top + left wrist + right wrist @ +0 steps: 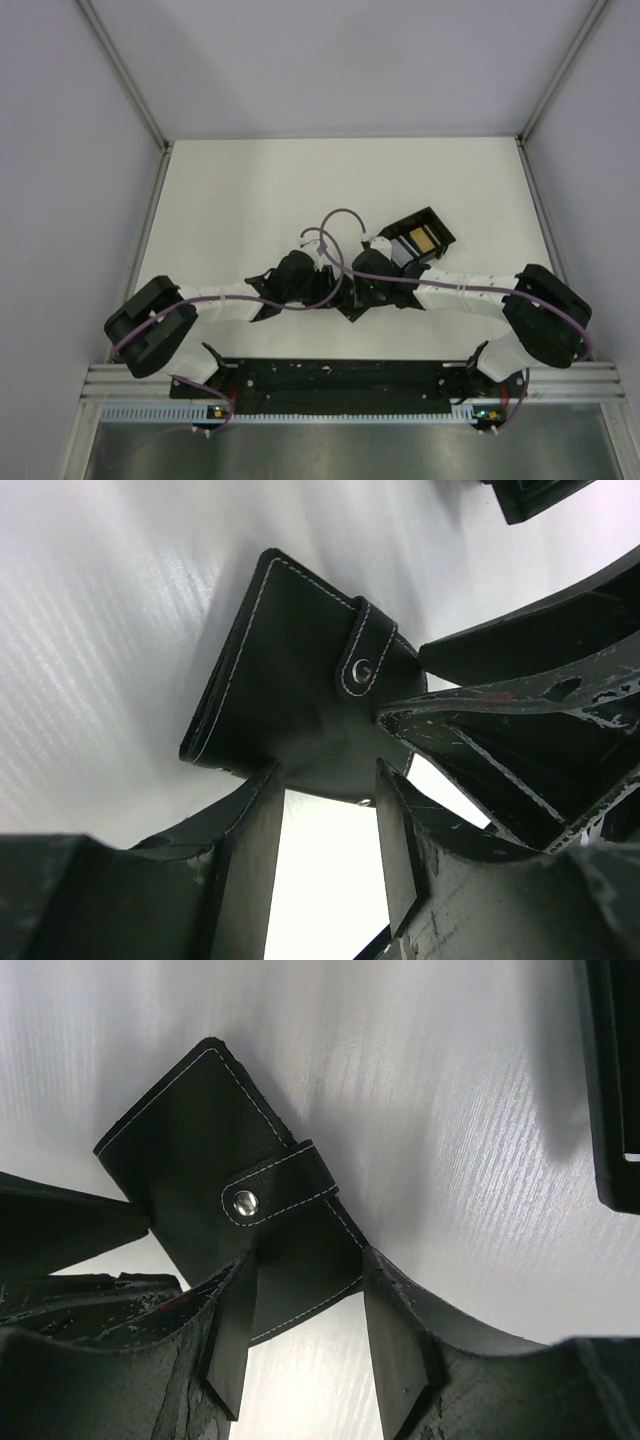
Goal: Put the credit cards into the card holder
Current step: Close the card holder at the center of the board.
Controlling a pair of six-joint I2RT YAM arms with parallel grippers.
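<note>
Card holder: black, with pale stitching along three edges and around the strap; snap silver.
Table: white, with a fine streaked grain.
Open box towards the far right corner: black, with a gold patch inside.
Left gripper and right gripper: black, with pale scuffs and scratches.
Arm links: white, with black joints.
Cables: lilac.

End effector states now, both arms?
Left end effector: open, tips at the card holder.
Right end effector: open, straddling the card holder's end.
</note>
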